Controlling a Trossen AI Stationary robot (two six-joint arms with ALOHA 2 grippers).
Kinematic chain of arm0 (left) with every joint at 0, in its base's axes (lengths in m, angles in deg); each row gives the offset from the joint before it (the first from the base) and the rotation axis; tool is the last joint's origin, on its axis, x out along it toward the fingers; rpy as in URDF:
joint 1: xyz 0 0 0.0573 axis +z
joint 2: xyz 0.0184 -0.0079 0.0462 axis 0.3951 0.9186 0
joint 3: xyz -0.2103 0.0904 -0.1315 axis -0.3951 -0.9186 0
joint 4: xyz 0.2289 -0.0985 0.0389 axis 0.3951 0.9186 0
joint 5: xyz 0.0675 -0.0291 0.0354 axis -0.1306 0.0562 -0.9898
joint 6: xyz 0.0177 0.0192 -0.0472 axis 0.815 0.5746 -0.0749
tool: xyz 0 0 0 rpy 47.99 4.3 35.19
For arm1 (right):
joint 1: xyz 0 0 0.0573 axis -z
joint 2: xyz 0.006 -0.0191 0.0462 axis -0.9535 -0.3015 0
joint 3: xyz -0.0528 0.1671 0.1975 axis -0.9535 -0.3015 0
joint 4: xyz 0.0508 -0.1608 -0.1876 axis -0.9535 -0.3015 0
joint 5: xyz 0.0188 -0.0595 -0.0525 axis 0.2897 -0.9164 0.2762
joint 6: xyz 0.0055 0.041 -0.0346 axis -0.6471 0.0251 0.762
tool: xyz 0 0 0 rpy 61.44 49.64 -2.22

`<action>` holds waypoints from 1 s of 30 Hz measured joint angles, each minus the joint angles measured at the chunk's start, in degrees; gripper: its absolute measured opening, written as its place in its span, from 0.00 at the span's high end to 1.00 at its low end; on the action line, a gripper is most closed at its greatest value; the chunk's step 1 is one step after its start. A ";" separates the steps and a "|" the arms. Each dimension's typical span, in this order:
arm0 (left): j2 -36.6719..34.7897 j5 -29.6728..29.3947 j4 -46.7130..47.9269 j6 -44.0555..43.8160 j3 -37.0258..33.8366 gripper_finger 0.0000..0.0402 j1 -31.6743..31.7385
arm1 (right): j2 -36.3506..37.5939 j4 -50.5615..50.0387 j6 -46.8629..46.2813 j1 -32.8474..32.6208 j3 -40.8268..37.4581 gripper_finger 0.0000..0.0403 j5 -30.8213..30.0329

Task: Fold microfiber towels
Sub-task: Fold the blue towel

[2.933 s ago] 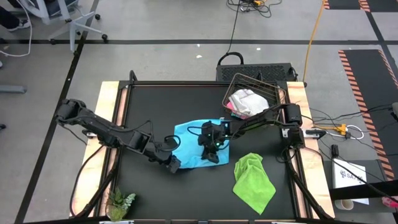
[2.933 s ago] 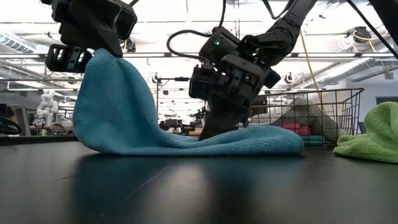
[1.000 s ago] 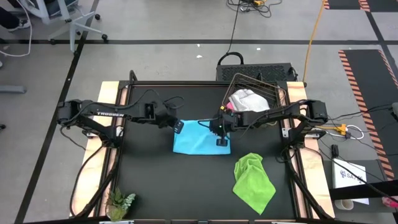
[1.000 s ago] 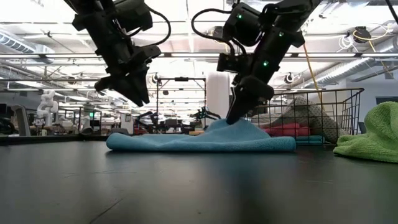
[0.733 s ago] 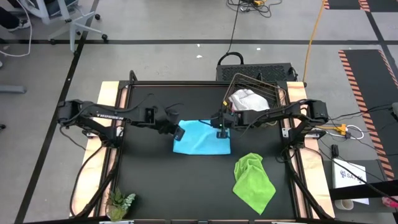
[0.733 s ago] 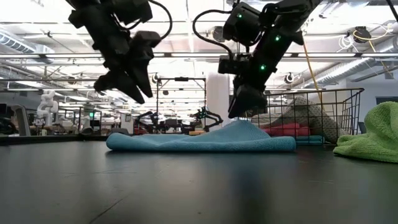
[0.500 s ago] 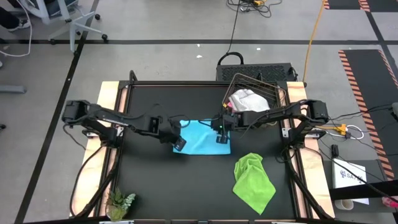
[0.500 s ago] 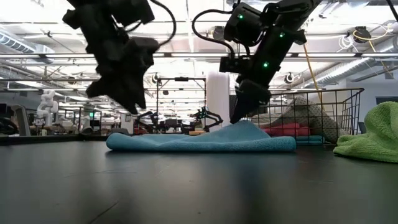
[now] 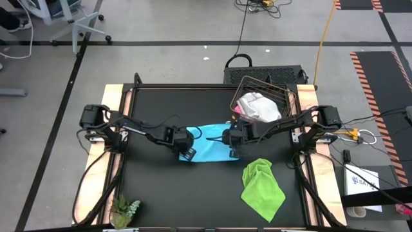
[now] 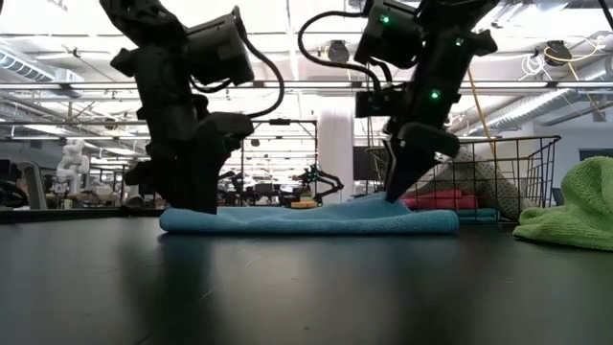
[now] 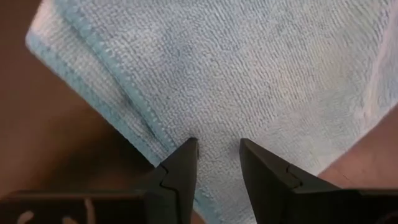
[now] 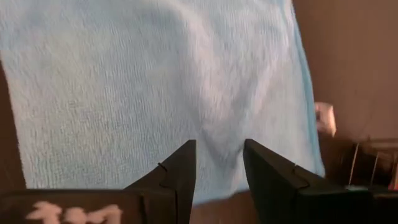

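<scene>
A light blue microfiber towel (image 9: 209, 143) lies folded flat on the black table, its layered edge (image 11: 118, 106) showing in the left wrist view. My left gripper (image 9: 188, 153) stands open over the towel's near left corner, pointing steeply down. My right gripper (image 9: 233, 152) stands open over the towel's far right part, above a low hump (image 10: 383, 201). A lime green towel (image 9: 262, 185) lies crumpled near the right front. A white-grey towel (image 9: 259, 106) and a pink one (image 9: 236, 111) lie in the wire basket (image 9: 244, 82). My left gripper's open fingertips (image 11: 186, 149) come down from above onto the top layer beside the folded edge; I cannot tell whether they touch it. My right gripper's open fingertips (image 12: 183, 152) slant down at the hump in the towel; whether they touch it I cannot tell.
The wire basket stands at the far right of the table. A small green plant (image 9: 124, 210) sits at the near left corner. Bare black table (image 9: 161, 187) lies in front of the blue towel and to its left.
My left gripper has come down and toward the far edge. My right gripper has shifted toward the far edge along the towel. The hump under it has sunk lower; the towel lies flat.
</scene>
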State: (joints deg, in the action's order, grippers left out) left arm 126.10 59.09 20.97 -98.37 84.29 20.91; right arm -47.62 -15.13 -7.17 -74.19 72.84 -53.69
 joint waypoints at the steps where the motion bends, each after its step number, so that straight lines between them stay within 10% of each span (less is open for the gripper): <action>1: 0.04 0.21 0.51 -0.07 0.06 0.68 -0.44 | 0.00 -0.80 -0.56 -0.21 0.00 0.69 0.02; 14: -1.60 1.41 7.51 -3.46 -0.17 0.68 -4.16 | 0.00 -1.32 -4.64 -0.26 0.00 0.69 6.26; 23: -2.23 0.53 7.55 -4.10 -0.31 0.68 -4.09 | 0.02 6.13 -5.96 -1.10 0.02 0.70 25.40; 30: -2.23 -0.74 7.41 -4.63 -0.31 0.68 -4.05 | 0.02 13.80 -6.18 -1.16 -5.64 0.89 25.24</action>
State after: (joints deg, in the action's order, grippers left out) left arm 123.87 58.35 28.38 -103.00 83.98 16.86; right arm -47.59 -1.33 -13.34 -75.35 67.19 -28.44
